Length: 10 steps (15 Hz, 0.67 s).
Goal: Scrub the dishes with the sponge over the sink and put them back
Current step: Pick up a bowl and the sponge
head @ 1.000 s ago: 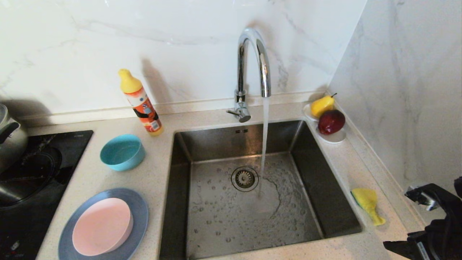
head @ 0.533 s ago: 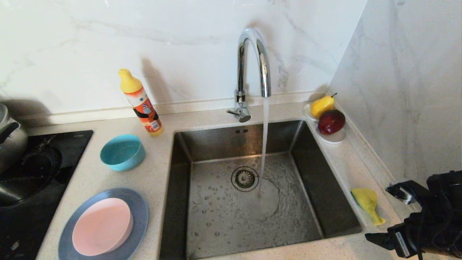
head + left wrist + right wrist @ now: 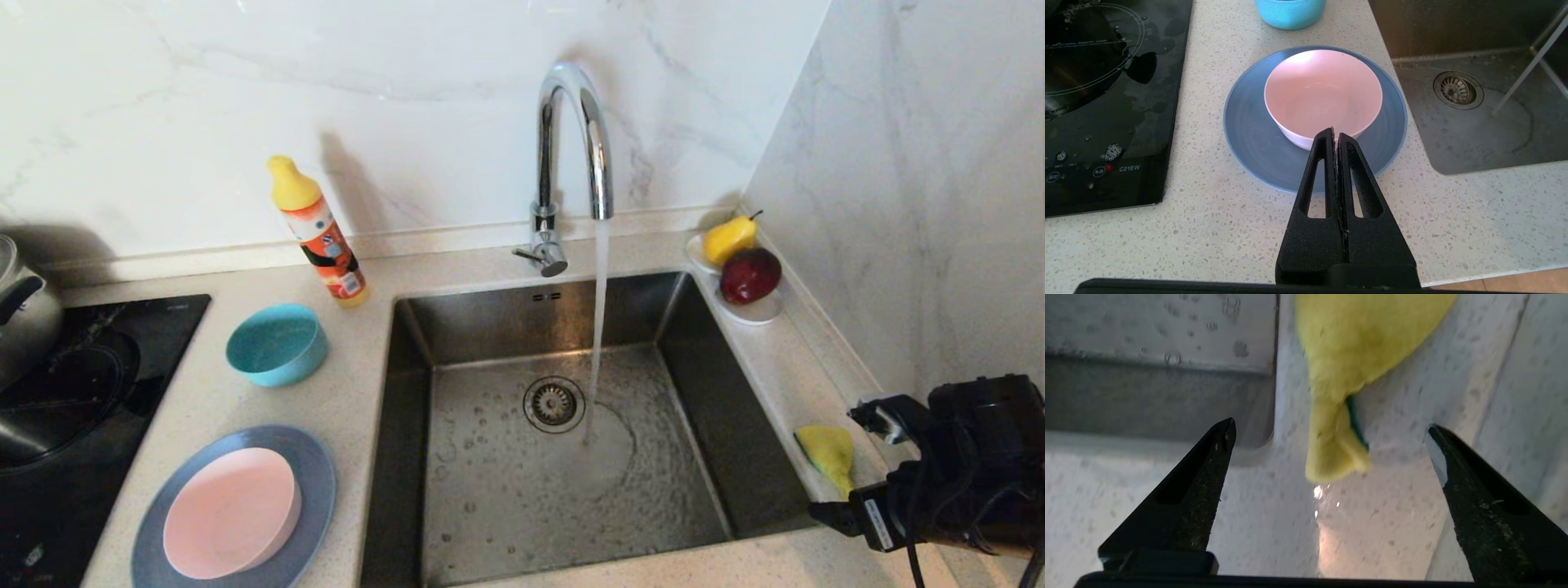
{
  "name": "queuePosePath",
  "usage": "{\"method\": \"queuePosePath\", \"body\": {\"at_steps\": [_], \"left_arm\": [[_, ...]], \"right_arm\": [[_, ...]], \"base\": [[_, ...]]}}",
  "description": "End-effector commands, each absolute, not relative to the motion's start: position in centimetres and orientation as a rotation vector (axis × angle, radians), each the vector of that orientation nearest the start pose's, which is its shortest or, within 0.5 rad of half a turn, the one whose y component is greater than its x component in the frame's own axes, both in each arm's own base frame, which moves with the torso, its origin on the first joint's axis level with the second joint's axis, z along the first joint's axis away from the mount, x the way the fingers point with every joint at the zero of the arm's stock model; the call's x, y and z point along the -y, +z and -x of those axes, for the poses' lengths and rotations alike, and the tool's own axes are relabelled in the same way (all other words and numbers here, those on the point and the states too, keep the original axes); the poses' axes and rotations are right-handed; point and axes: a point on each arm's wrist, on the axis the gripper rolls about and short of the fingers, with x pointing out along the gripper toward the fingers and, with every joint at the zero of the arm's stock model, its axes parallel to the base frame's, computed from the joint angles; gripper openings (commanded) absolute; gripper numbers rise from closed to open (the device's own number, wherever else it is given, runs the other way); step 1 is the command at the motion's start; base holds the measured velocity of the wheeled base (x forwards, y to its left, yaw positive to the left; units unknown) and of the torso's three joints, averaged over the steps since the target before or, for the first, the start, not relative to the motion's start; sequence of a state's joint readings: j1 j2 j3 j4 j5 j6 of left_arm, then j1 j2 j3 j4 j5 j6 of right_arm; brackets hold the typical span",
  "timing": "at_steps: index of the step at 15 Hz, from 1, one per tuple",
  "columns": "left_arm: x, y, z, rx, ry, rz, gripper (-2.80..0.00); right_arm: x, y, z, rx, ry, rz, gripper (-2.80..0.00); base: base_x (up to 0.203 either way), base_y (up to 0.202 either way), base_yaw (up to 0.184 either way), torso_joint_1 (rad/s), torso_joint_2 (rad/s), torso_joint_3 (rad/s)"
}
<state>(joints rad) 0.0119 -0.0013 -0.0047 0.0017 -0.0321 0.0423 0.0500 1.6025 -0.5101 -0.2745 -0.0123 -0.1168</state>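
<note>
The yellow sponge with a green face lies on the counter strip right of the sink. My right gripper is open and low over it; the sponge's narrow tail lies between the two fingertips, touching neither. On the counter left of the sink, the pink bowl sits on the grey-blue plate, with the teal bowl behind them. My left gripper hangs shut and empty above the plate's near rim, pointing at the pink bowl.
Water runs from the chrome tap into the sink beside the drain. An orange bottle stands behind the teal bowl. A saucer with pear and apple sits in the back right corner. A black hob lies left; the marble wall is close on the right.
My right arm has come in from the lower right edge toward the sponge, and its open fingers now flank the sponge's narrow end. The left arm and the dishes have not moved.
</note>
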Motion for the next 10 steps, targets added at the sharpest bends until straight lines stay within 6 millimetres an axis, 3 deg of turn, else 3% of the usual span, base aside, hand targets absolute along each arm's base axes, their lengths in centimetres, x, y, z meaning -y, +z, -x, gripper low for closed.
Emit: {"method": "queuePosePath", "body": {"at_steps": [1,10], "left_arm": [[0.1,7.7,2.3,0.002,-0.020,-0.043,-2.80],[0.1,7.7,2.3,0.002,-0.020,-0.042,-2.80]], "right_arm": [[-1.2,10.6,-23.4,-0.804,0.083,0.136,0.00],[-0.7,11.9,-24.9,-0.752,0.060,0.134,0.00]], "base": [[0.000,0.000,0.000,0.000,0.00,0.000],[0.000,0.000,0.000,0.000,0.00,0.000]]}}
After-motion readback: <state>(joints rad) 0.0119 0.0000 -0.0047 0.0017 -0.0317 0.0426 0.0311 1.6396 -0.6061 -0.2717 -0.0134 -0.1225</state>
